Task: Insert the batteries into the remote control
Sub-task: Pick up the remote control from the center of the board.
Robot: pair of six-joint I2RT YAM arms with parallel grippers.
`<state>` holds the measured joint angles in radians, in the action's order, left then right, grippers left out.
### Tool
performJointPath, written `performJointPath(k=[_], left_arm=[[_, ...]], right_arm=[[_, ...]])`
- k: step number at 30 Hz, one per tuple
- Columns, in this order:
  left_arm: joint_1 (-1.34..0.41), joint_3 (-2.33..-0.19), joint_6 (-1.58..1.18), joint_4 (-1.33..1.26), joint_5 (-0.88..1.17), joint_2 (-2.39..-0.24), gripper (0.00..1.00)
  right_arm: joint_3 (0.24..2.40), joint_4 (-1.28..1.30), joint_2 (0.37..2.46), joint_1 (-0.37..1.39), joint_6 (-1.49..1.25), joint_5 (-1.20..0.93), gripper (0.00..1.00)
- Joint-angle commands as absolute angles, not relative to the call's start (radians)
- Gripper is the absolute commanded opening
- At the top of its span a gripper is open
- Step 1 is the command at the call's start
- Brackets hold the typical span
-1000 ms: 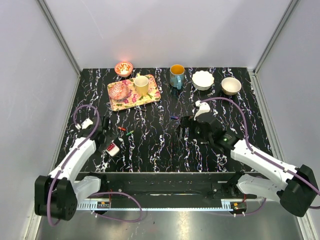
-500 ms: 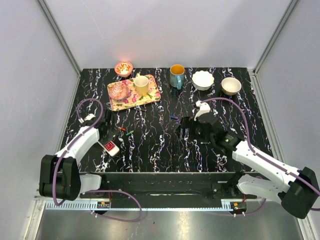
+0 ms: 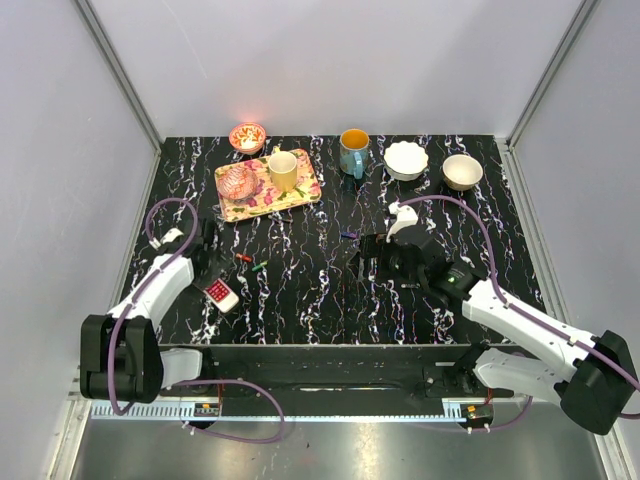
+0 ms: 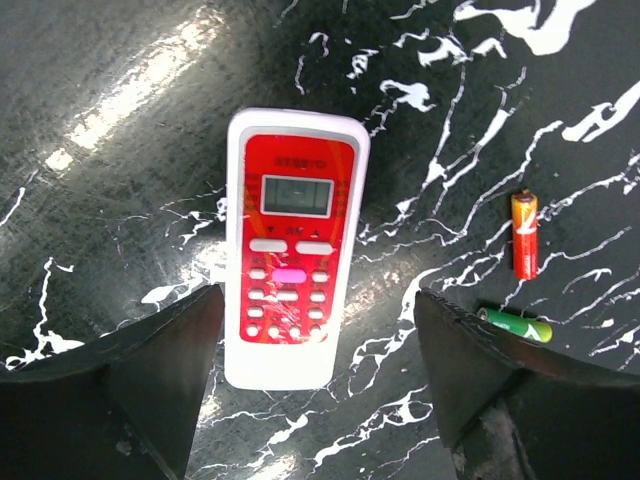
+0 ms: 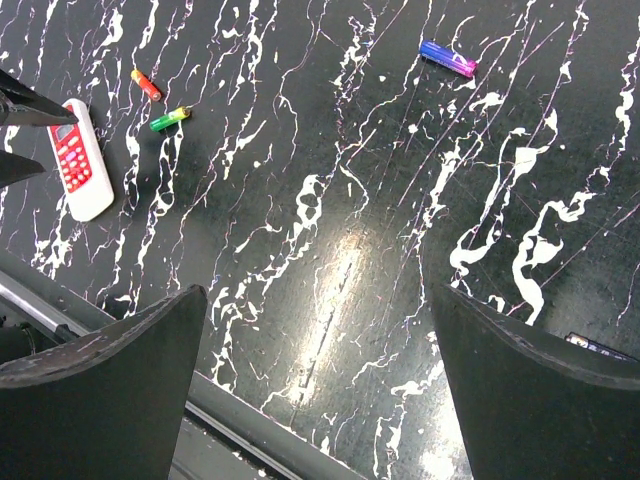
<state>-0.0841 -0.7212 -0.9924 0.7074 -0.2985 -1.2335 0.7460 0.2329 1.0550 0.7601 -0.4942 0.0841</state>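
Since the left hand (image 4: 320, 295) has realigned above the flat white red-buttoned remote control (image 4: 292, 245), wide open and empty, a grasp looks imminent.

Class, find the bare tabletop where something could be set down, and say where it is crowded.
Bare: the centre between the green battery and the right gripper, nearer than the purple battery. Crowded: the far edge, with tray, mug and white bowl.

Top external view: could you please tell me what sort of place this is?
Probably a robot test cell in a lab: plain panel walls, two arms at a marbled table, staged remote and batteries.
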Motion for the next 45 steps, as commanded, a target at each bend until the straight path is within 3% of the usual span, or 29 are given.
performJointPath(k=[1, 5, 15, 21, 24, 25, 31, 32, 33, 41, 45], left_arm=[[-0.049, -0.706, -0.974, 0.658, -0.270, -1.253, 0.78], [-0.020, -0.700, -0.950, 0.631, -0.253, -1.293, 0.72], [-0.002, -0.675, -0.917, 0.578, -0.224, -1.370, 0.76], [0.000, -0.678, -0.907, 0.578, -0.232, -1.394, 0.71], [0.000, -0.670, -0.900, 0.574, -0.233, -1.396, 0.62], [0.000, -0.666, -0.894, 0.575, -0.232, -1.397, 0.53], [0.020, -0.661, -0.885, 0.546, -0.172, -1.327, 0.20], [0.017, -0.666, -0.884, 0.543, -0.131, -1.300, 0.06], [0.017, -0.672, -0.885, 0.537, -0.108, -1.270, 0.00], [-0.116, -0.726, -0.897, 0.241, 0.222, -0.964, 0.00], [-0.228, -0.678, -0.940, -0.036, 0.324, -0.910, 0.00]], right_arm=[[0.781, 0.232, 1.040, 0.759, -0.494, 0.072, 1.00], [0.787, 0.236, 1.043, 0.759, -0.492, 0.072, 1.00], [0.792, 0.244, 1.051, 0.759, -0.489, 0.078, 1.00], [0.792, 0.250, 1.049, 0.759, -0.489, 0.090, 1.00], [0.795, 0.249, 1.051, 0.759, -0.486, 0.092, 1.00], [0.795, 0.249, 1.049, 0.759, -0.486, 0.092, 1.00], [0.821, 0.273, 1.043, 0.759, -0.489, 0.089, 1.00], [0.824, 0.276, 1.040, 0.759, -0.489, 0.086, 1.00], [0.837, 0.281, 1.039, 0.759, -0.489, 0.083, 1.00], [0.874, 0.215, 0.989, 0.759, -0.500, 0.114, 1.00], [0.931, 0.172, 1.005, 0.756, -0.509, -0.073, 1.00]])
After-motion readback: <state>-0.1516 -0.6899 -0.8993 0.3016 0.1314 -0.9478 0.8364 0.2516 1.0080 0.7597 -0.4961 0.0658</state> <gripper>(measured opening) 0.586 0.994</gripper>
